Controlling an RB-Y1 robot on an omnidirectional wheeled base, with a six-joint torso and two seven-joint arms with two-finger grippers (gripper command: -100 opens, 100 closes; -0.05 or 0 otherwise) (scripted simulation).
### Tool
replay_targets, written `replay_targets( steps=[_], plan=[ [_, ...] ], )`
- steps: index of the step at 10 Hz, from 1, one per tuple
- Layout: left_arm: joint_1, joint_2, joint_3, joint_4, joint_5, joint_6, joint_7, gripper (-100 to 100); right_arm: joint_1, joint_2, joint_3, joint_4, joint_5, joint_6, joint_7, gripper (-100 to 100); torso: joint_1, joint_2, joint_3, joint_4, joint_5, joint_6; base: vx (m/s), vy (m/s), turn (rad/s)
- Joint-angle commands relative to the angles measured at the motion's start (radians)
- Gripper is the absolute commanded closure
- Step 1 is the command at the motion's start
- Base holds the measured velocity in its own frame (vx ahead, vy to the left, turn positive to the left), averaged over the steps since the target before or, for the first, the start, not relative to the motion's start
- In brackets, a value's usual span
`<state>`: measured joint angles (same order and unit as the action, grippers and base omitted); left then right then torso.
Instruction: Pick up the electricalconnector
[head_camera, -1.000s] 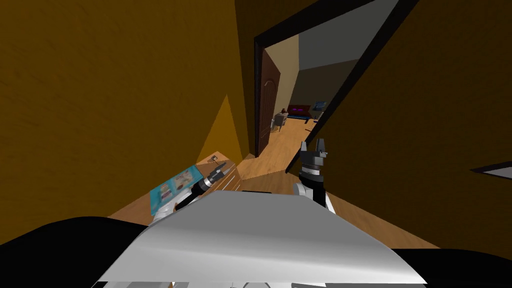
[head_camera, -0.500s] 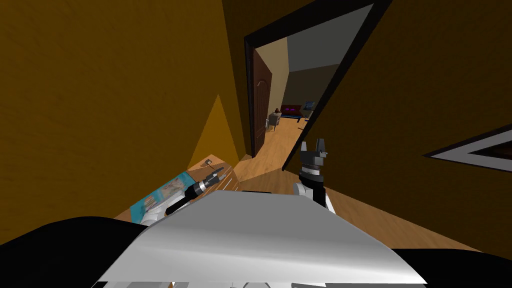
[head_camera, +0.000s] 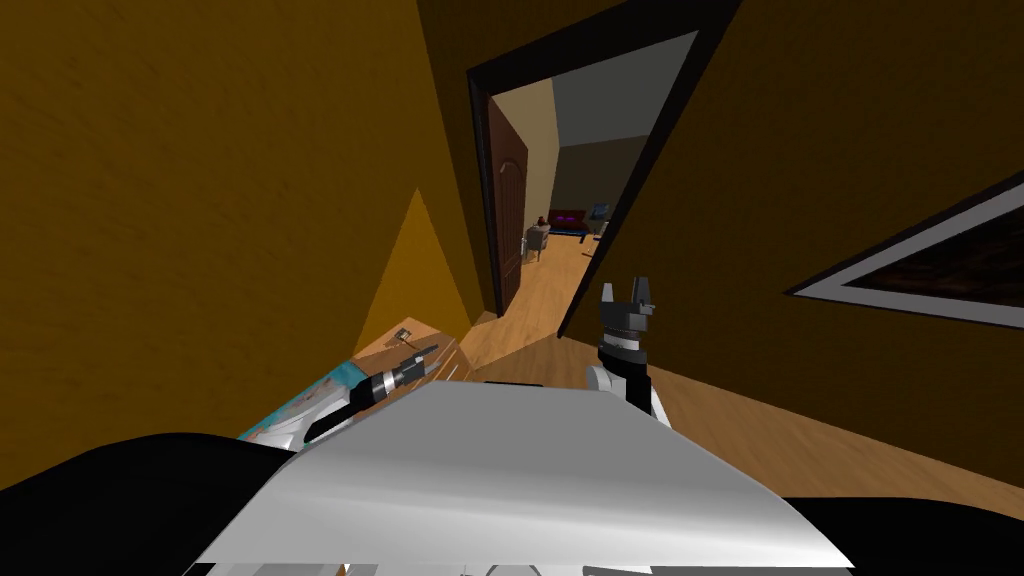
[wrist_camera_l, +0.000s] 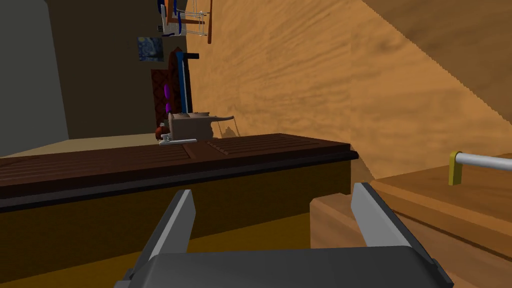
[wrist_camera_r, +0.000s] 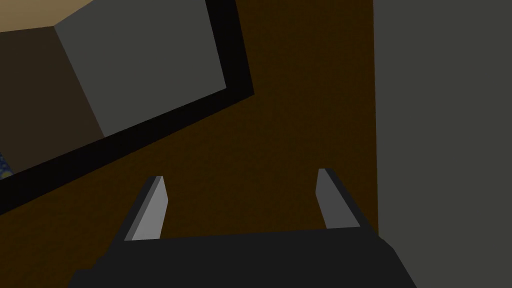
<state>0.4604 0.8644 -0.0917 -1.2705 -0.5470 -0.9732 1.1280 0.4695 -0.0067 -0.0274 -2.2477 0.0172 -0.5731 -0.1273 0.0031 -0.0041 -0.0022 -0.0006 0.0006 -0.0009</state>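
Observation:
The electrical connector (head_camera: 403, 334) is a small grey piece lying on the top of a low wooden cabinet (head_camera: 432, 330) against the ochre wall, at my left. My left gripper (head_camera: 432, 352) reaches out low over the cabinet's front, just short of the connector, to its right. In the left wrist view this gripper (wrist_camera_l: 275, 220) is open with nothing between its fingers, and it looks past the cabinet's corner (wrist_camera_l: 340, 220). My right gripper (head_camera: 627, 292) is held upright in front of my chest, open and empty (wrist_camera_r: 240, 200).
A teal printed book (head_camera: 300, 405) lies on the cabinet, under my left forearm. A grey drawer handle (wrist_camera_l: 480, 162) runs along the cabinet's front. Beyond stands an open dark brown door (head_camera: 505, 210) in a doorway leading onto wood floor (head_camera: 560, 290).
My view has swung, so the doorway, cabinet and connector have slid left in the picture. My left arm has dropped lower and flatter over the cabinet. The right arm is unchanged.

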Motion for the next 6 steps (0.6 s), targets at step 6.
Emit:
replay_targets(
  steps=[6],
  plan=[
    [0.002,0.115,0.003,0.159,-0.087,-0.050,0.168,-100,0.000,0.000,0.000,0.000,0.000,0.000,0.000,0,0.000,0.000,0.000,0.000,0.000,-0.001,0.036,0.025,-0.137]
  ],
)
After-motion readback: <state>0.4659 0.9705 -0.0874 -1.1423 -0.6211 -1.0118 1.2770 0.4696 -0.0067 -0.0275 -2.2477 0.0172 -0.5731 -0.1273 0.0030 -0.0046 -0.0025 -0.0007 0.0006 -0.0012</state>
